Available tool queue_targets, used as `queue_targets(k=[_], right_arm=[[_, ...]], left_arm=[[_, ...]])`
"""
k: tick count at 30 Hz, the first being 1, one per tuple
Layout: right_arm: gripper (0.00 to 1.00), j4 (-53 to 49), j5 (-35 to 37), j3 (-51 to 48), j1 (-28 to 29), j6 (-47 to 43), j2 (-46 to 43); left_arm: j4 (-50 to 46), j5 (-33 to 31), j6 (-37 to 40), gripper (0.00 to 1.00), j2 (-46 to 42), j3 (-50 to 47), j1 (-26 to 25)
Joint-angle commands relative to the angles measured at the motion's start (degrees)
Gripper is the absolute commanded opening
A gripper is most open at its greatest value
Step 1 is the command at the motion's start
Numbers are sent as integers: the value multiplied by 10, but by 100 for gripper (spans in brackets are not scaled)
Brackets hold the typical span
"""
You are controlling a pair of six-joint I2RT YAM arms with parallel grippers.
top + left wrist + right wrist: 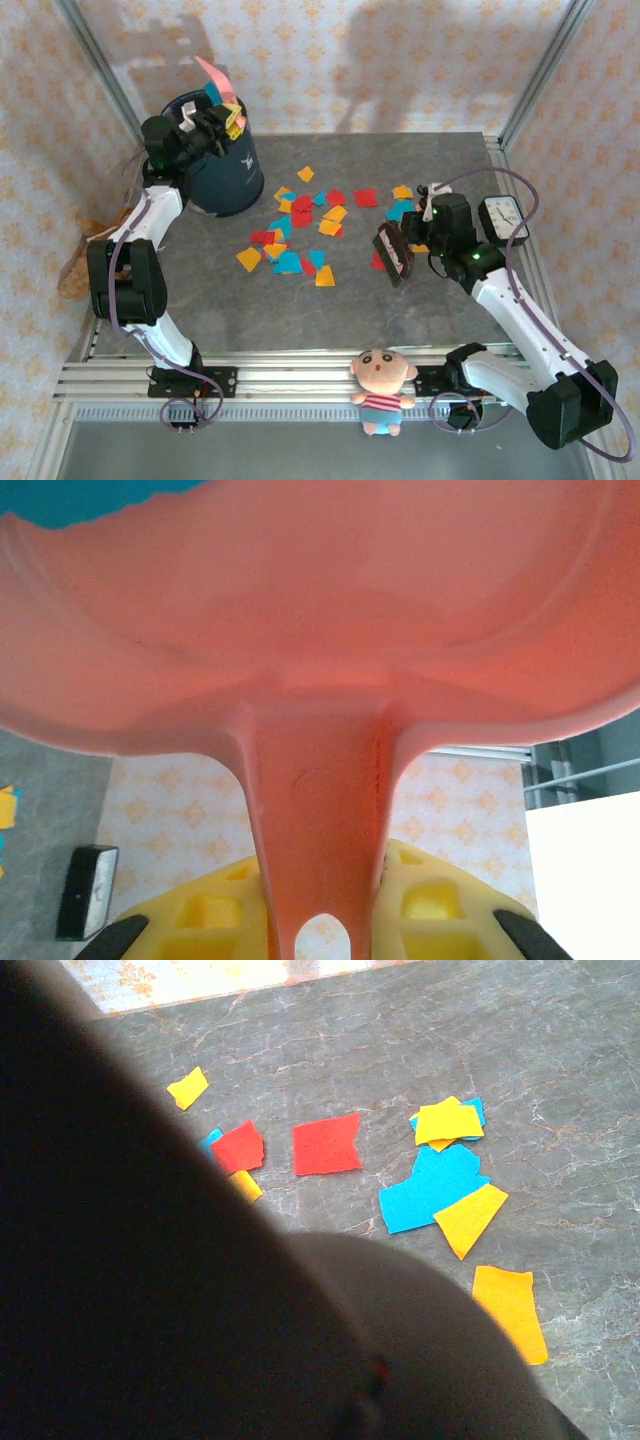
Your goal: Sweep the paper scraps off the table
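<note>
Many red, orange, yellow and blue paper scraps (300,235) lie spread over the middle of the dark grey table (340,310). My left gripper (228,118) is up at the far left, above a dark blue bin (225,175), shut on the handle of a pink dustpan (212,75). In the left wrist view the yellow fingers (225,900) of the left gripper (320,880) clamp the dustpan handle (320,800). My right gripper (418,238) holds a dark brush (395,255) well above the right-hand scraps. The brush (150,1260) blocks much of the right wrist view, where scraps (325,1145) lie on the table (560,1060).
A small clock (500,215) stands at the table's right edge, close behind the right arm. A doll (380,385) sits on the front rail between the arm bases. Silver rails edge the table, with floral walls behind.
</note>
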Motion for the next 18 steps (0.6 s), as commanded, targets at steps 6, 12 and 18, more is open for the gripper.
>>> queue_targets(k=[6, 12, 18], right_arm=[[0, 15, -2, -4, 4, 7, -10], [0, 17, -2, -3, 3, 7, -10], [0, 17, -1, -5, 4, 9, -10]], left_arm=[[155, -34, -105, 0, -29, -41, 5], [221, -43, -152, 0, -29, -56, 5], [231, -45, -161, 0, -32, -58, 4]])
